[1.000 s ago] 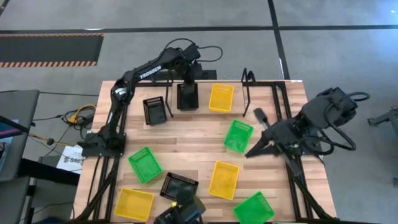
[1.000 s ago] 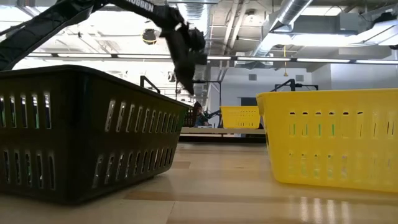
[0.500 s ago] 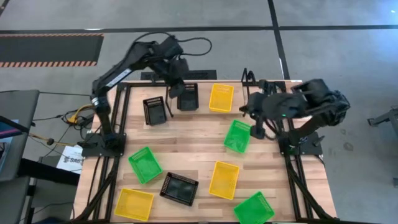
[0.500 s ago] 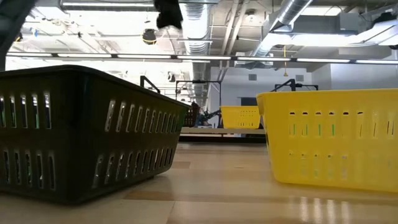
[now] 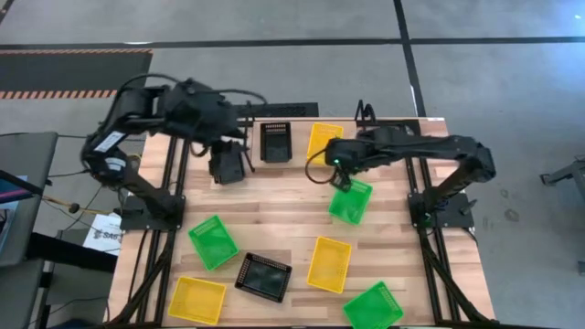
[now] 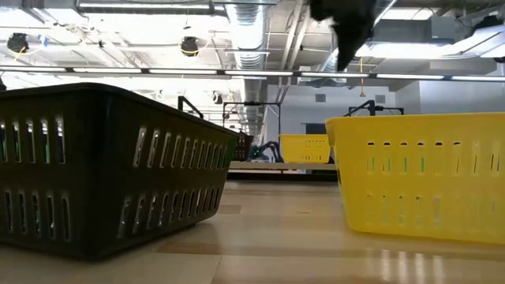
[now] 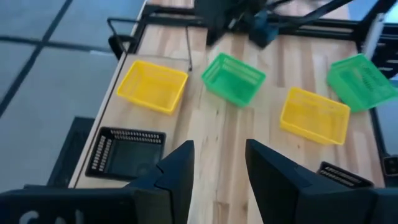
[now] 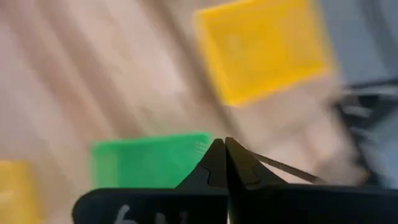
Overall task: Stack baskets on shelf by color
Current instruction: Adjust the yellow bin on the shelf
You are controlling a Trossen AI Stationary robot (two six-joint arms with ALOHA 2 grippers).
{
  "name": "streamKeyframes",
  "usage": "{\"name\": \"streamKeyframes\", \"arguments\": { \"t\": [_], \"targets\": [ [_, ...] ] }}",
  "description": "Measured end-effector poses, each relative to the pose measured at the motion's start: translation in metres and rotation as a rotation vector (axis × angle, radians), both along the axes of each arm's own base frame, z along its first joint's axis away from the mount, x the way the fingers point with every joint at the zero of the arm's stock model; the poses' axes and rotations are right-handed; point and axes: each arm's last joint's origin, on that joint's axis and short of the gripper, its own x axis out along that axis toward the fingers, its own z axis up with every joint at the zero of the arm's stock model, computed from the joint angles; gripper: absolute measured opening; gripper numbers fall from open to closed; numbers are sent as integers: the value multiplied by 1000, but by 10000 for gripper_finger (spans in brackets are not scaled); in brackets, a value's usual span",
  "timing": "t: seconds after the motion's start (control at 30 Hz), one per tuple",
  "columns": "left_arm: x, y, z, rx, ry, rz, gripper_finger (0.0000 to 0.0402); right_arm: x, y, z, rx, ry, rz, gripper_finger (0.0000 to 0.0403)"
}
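While my right gripper [image 8: 219, 163] hangs pinched shut above the green basket [image 5: 350, 200], I judge it light, best pinched by its stiff rim.

No legible text or labels

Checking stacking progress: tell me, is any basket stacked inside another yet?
No: in the high view every basket, like the black basket on the shelf, lies singly.

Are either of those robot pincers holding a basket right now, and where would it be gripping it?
No. The left pincer is open with only bare table between its fingers, and the right pincer is shut on nothing, above the green basket.
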Motion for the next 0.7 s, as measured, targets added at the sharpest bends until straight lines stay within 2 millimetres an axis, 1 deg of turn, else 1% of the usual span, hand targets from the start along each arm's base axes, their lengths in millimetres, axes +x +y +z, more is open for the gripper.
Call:
{"name": "streamKeyframes", "arguments": {
  "t": [0.1,0.17,0.27,0.33,0.4,0.47,0.6,0.7],
  "targets": [
    [-10,-9,5,19,-26,-17,132,11,-17,-23,100,-106,-9,2],
    [-15,-12,7,34,-30,-5,132,9,-31,-34,141,-122,-85,1],
    [-19,-14,6,42,-3,17,132,1,-49,-47,210,-111,-233,1],
    [-21,-14,4,44,13,31,132,-5,-57,-50,230,-90,-322,1],
    [-22,-14,5,49,15,31,132,-7,-63,-50,223,-100,-377,1],
    [-22,-14,5,58,15,23,132,-5,-68,-50,178,-125,-413,1],
    [-21,-14,5,72,17,16,132,-6,-78,-50,103,-149,-469,1],
    [-21,-14,5,71,17,14,132,-8,-82,-56,54,-88,-501,1]
  ]
}}
